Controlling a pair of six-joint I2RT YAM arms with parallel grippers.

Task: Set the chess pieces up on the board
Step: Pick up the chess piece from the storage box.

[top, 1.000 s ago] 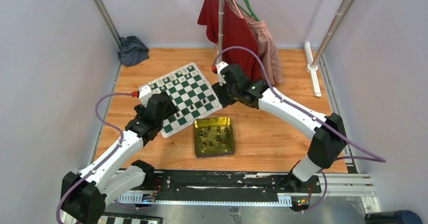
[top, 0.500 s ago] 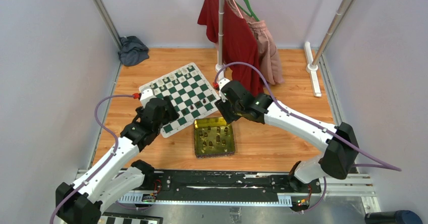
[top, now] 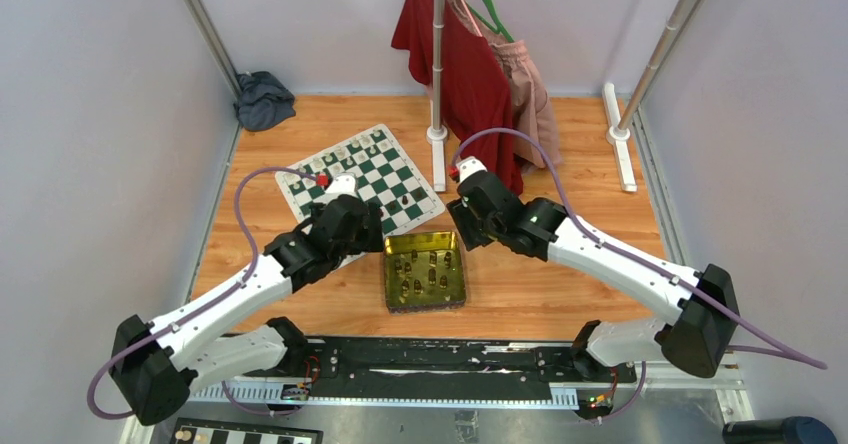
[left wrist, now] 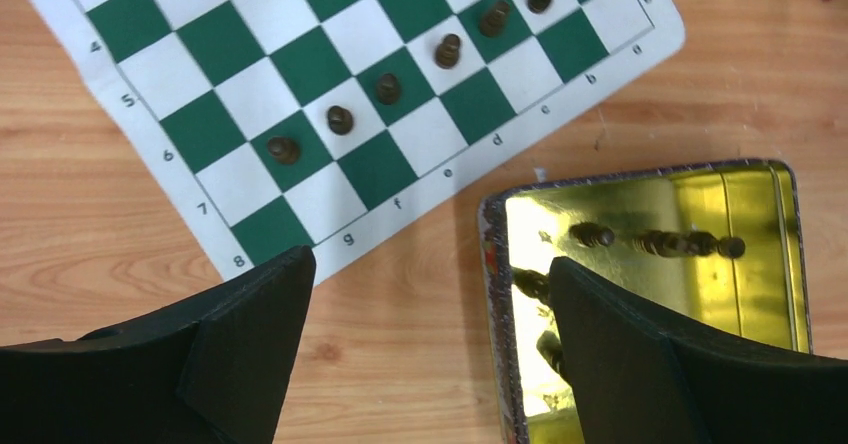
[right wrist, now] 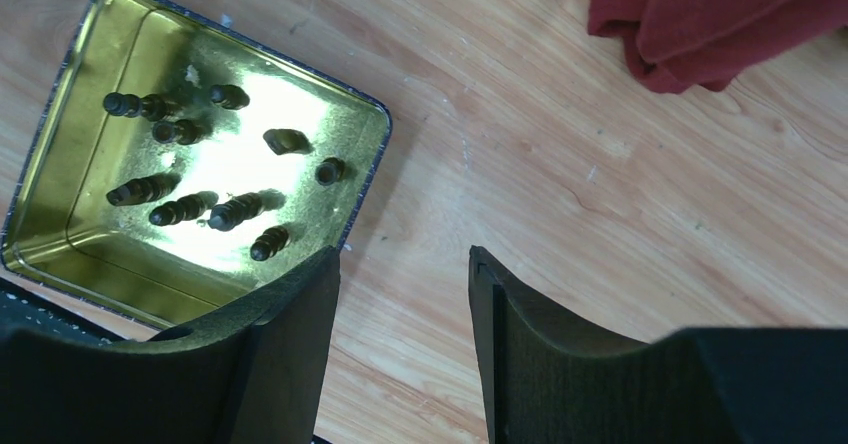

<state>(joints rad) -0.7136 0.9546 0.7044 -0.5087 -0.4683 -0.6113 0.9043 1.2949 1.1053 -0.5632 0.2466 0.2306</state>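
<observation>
The board (top: 398, 186) lies tilted on the wooden table, with cream chess pieces (top: 345, 151) along its far edge. In the left wrist view a diagonal row of dark chess pieces (left wrist: 388, 88) stands on the board (left wrist: 300, 64). Several more dark pieces (right wrist: 188, 207) lie inside the gold tin (right wrist: 60, 226). My left gripper (left wrist: 430, 264) is open and empty, astride the tin's left rim (left wrist: 492, 274), near the board's corner. My right gripper (right wrist: 405, 254) is open and empty over bare wood just right of the tin. From above, the left gripper (top: 372, 234) and right gripper (top: 468, 232) flank the tin's (top: 388, 276) far corners.
A red garment (top: 455, 54) and a pink one (top: 525, 79) hang on a pole whose base (top: 437, 134) stands just behind the board. A grey cloth (top: 262, 99) lies at the back left. A white pole foot (top: 620, 134) stands at the right. Red fabric (right wrist: 720, 14) shows in the right wrist view.
Both arms have left the board and swung toward the tin: the left gripper moved right, the right gripper moved nearer and right. Both stay open.
</observation>
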